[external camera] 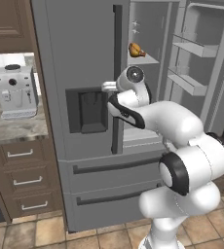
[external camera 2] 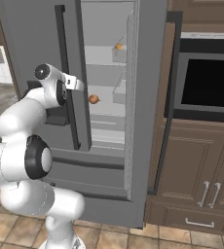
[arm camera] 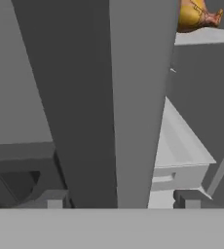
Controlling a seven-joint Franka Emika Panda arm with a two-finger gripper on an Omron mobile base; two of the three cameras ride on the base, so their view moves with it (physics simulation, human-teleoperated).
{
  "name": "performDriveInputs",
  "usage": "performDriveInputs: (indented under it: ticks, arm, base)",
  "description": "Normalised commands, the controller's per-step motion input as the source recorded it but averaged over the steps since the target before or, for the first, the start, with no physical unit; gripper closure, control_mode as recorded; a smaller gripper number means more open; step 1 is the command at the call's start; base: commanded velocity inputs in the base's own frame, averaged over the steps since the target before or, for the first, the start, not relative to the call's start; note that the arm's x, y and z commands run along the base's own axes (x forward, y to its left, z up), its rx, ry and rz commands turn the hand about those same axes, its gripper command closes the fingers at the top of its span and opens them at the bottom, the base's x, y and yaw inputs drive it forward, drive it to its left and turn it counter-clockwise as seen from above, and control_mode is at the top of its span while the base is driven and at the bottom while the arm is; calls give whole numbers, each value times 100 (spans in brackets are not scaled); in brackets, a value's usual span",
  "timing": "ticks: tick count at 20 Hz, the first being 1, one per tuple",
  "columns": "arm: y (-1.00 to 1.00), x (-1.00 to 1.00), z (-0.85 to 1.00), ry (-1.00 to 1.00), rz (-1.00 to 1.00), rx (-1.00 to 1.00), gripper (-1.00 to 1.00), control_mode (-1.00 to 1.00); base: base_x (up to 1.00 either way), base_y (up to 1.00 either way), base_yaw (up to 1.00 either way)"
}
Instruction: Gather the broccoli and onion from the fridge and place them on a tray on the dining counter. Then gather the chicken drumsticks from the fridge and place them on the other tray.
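left base view: you see the fridge (external camera: 84, 121), tall and matt grey, with its right door swung wide and its left door closed. your gripper (external camera: 109, 87) sits at the inner edge of that closed door, beside the long dark handle (external camera: 117, 78). whether the claw is open or closed cannot be told; its finger tips (arm camera: 55, 204) stand well apart in the hand view with the door edge between them, and contact is not visible.

a chicken drumstick (external camera: 136, 50), glossy golden-brown, plump with a thin bone end, lies on an upper shelf, above the claw and to its right, inside the cavity. in the hand view the drumstick (arm camera: 196, 14) sits at the upper right. its long axis appears to run roughly across the shelf.

right base view: the onion (external camera 2: 94, 99), a small smooth orange-brown ball, rests on a middle shelf, just right of the gripper (external camera 2: 75, 82) at about its height. it is the nearer target. the broccoli cannot be made out.
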Motion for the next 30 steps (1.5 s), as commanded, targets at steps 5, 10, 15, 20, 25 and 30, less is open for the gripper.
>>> performDriveInputs:
  ticks: [5,10,15,20,25,30]
  arm:
    - [21,50,-1,-1,0,-5,-100,-100]
    - [0,52,-16,0,0,-5,-100,-100]
    - [-2,68,-17,-1,0,-2,-100,-100]
    - [0,40,-2,-1,1,0,100,-100]
    - [0,19,0,-1,3,0,100,-100]
    - [0,6,0,0,0,0,100,-100]
  base:
    - [0,0,0]
    - [0,0,0]
    - [0,0,0]
    - [0,0,0]
    - [0,0,0]
    - [0,0,0]
